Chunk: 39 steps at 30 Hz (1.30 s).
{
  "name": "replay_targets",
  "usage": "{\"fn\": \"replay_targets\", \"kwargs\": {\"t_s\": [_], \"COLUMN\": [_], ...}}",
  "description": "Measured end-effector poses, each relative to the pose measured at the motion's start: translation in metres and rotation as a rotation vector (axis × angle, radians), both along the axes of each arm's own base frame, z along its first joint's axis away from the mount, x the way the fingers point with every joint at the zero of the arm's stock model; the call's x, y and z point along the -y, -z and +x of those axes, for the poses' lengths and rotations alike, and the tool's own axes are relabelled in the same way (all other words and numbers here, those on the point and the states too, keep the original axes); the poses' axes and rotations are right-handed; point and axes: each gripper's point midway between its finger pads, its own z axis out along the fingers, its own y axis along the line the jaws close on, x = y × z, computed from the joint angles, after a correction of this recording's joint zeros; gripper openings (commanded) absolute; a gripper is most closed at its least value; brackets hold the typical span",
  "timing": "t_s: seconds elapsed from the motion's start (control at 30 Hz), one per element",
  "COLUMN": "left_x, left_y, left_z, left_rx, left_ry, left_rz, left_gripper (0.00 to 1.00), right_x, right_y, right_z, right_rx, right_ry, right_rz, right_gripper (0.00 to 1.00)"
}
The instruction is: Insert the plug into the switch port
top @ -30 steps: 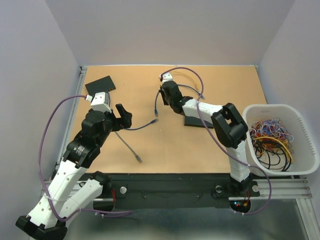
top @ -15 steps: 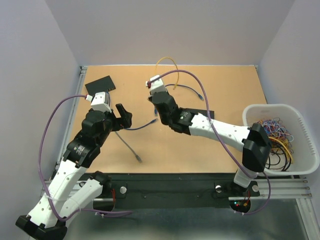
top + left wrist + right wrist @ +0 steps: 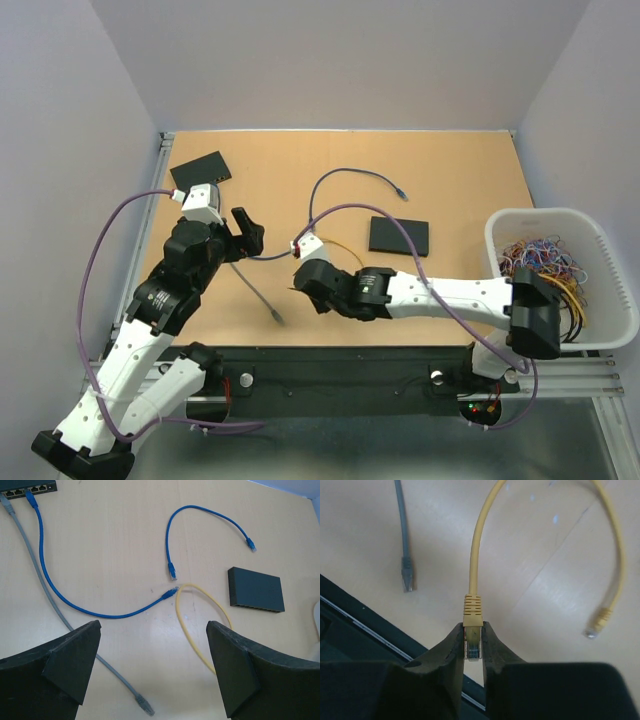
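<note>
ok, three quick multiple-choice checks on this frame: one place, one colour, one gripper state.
1. Where is the white bin?
A. beside the table's right edge
B. far-left corner
C. between the arm bases

2. Colour of the cable in the right gripper?
A. blue
B. yellow
C. grey

3. State of the left gripper?
A. open, empty
B. shut on a grey cable
C. shut on a switch

Answers:
1 A, the top view shows it at the right edge.
2 B, the right wrist view shows a yellow jacket and boot pinched.
3 A, the left wrist view shows its jaws wide apart, nothing between.
</note>
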Motion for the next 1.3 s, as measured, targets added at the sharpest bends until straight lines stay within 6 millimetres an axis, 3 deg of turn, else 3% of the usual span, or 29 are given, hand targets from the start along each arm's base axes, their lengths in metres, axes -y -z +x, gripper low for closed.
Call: {"fn": "replay_targets", "kwargs": {"t_s": [0.03,0.07,0.1,0.13,0.23,0.33,0.47,0.63,0.73,0.87,0.97,1.03,1.13,1.17,1.3], "left_x": [0.000,0.000,-0.001,-0.001,-0.002,-0.002,-0.001,-0.001,0.001,0.014,0.036,0.058,0.081,0.086,0.079], "left_y": [0.000,0.000,0.000,0.000,0.000,0.000,0.001,0.003,0.004,0.018,0.027,0.045,0.084,0.109,0.163], "left_z": [0.000,0.000,0.000,0.000,0.000,0.000,0.001,0.001,-0.004,-0.021,-0.033,-0.036,-0.035,-0.035,-0.044], "left_rx": [0.000,0.000,0.000,0.000,0.002,0.003,-0.001,-0.017,-0.022,-0.071,-0.121,-0.186,-0.290,-0.343,-0.453], "left_ry": [-0.001,-0.002,-0.004,-0.006,-0.009,-0.010,-0.010,-0.021,-0.025,0.010,0.073,0.120,0.149,0.147,0.119], "left_rz": [0.000,0.001,0.001,0.002,0.002,0.002,0.004,-0.009,-0.060,-0.143,-0.175,-0.163,-0.117,-0.087,-0.019], "left_gripper": [0.99,0.99,0.99,0.99,0.99,0.99,0.97,0.85,0.85,0.86,0.86,0.86,0.86,0.86,0.86], "right_x": [-0.002,-0.006,-0.007,-0.008,-0.006,-0.001,0.004,0.006,0.007,0.020,0.053,0.076,0.087,0.086,0.090], "right_y": [0.011,0.029,0.037,0.052,0.074,0.078,0.061,0.026,0.029,0.046,0.061,0.066,0.066,0.067,0.075], "right_z": [-0.004,-0.008,-0.009,-0.012,-0.018,-0.021,-0.019,-0.005,0.009,0.053,0.096,0.119,0.129,0.129,0.118], "right_rx": [-0.029,-0.074,-0.090,-0.120,-0.167,-0.179,-0.156,-0.057,-0.030,-0.057,-0.083,-0.091,-0.093,-0.094,-0.113], "right_ry": [-0.003,-0.001,-0.001,0.009,0.018,0.031,0.043,0.058,0.084,0.186,0.309,0.386,0.421,0.418,0.401], "right_rz": [-0.012,-0.033,-0.047,-0.066,-0.098,-0.099,-0.057,0.000,-0.018,-0.034,-0.055,-0.065,-0.063,-0.057,-0.059], "right_gripper": [0.37,0.59,0.59,0.71,0.80,0.88,0.93,0.96,0.95,0.96,0.97,0.97,0.98,0.98,0.98]}}
